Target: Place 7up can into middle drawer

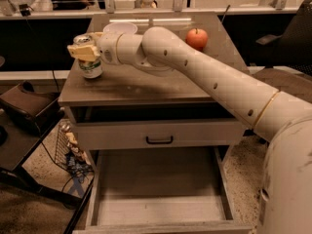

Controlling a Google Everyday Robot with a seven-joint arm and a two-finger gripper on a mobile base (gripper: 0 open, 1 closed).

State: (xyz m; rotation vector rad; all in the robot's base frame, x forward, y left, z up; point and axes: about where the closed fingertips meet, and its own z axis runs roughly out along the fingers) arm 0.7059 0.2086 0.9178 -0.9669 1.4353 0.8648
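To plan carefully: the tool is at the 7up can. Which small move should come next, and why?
Probably lift the 7up can slightly, straight up. The tool is at its upper part, the can stands on the cabinet top near the left edge, and the middle drawer lies open below.

Gripper (85, 50) at counter's (146, 86) left edge, matt tan fingers (77, 51) clamped on shiny metal can (91, 68). Dull scuffed wood counter. Bare pale wood drawer (156, 191). Glossy apple (197, 38).
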